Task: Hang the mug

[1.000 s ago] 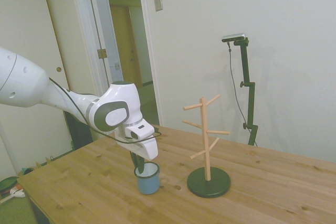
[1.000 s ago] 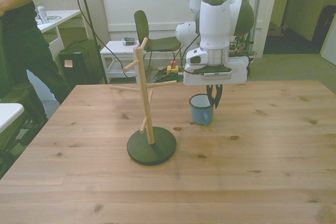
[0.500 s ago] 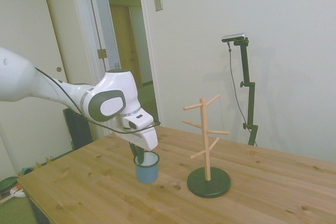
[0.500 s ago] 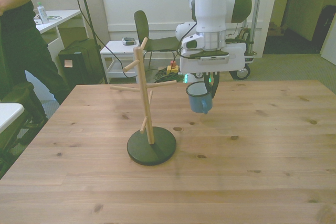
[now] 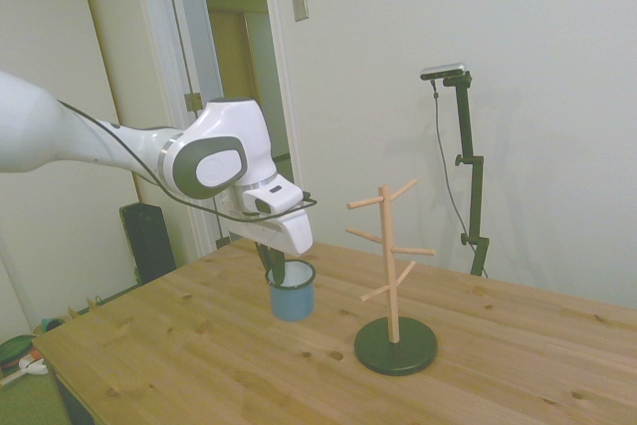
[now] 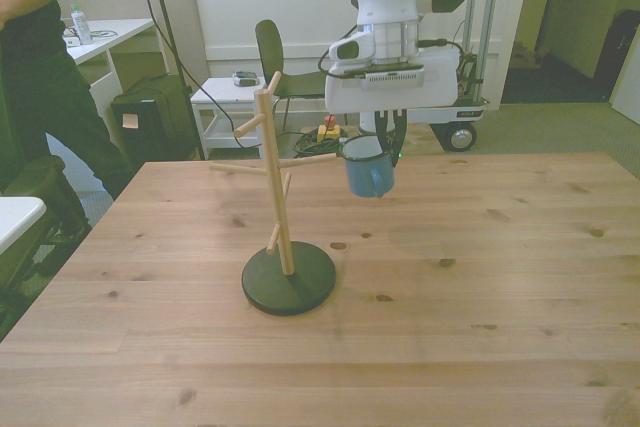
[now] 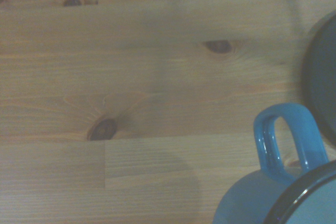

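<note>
The light-blue mug (image 5: 292, 296) (image 6: 367, 169) hangs upright in the air above the table, held by its rim. My gripper (image 5: 278, 272) (image 6: 386, 143) is shut on the mug's wall, one finger inside and one outside. The wooden peg stand (image 5: 389, 251) (image 6: 276, 182) rises from a dark round base (image 6: 288, 278), a short way to the front view's left of the mug. Its pegs carry nothing. In the wrist view the mug's loop handle (image 7: 286, 140) shows close up over the boards, with the stand's dark base (image 7: 323, 74) at the picture's edge.
The wooden table (image 6: 480, 287) spreads wide around the stand. A person (image 6: 40, 77) stands beyond the table's corner at the front view's left. A chair (image 6: 278, 59) and a small white cart (image 6: 225, 97) stand behind the far edge.
The gripper has lifted the mug off the table and carried it upward, slightly toward the peg stand. The stand has not moved.
</note>
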Tool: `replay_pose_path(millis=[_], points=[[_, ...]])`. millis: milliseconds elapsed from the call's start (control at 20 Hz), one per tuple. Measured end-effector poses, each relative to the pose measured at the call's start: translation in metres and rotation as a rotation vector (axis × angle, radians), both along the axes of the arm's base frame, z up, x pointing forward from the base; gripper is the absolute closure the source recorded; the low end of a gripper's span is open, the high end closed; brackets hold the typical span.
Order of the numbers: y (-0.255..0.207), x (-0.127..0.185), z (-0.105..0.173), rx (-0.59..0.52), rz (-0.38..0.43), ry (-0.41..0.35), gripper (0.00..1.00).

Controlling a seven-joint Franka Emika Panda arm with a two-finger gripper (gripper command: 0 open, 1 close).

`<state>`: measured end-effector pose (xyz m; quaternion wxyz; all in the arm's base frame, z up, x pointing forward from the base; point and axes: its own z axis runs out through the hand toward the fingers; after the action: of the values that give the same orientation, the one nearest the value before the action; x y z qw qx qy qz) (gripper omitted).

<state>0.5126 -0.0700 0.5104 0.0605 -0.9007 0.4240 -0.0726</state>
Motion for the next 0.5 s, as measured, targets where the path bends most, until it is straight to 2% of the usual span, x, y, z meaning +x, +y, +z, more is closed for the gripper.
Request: replay_pose_path(millis=[200,500], points=[[-0.015,0.001,0.028,0.017,-0.013,-0.015,1.00],[-0.032,0.010,0.048,0.029,-0.032,-0.022,1.00]])
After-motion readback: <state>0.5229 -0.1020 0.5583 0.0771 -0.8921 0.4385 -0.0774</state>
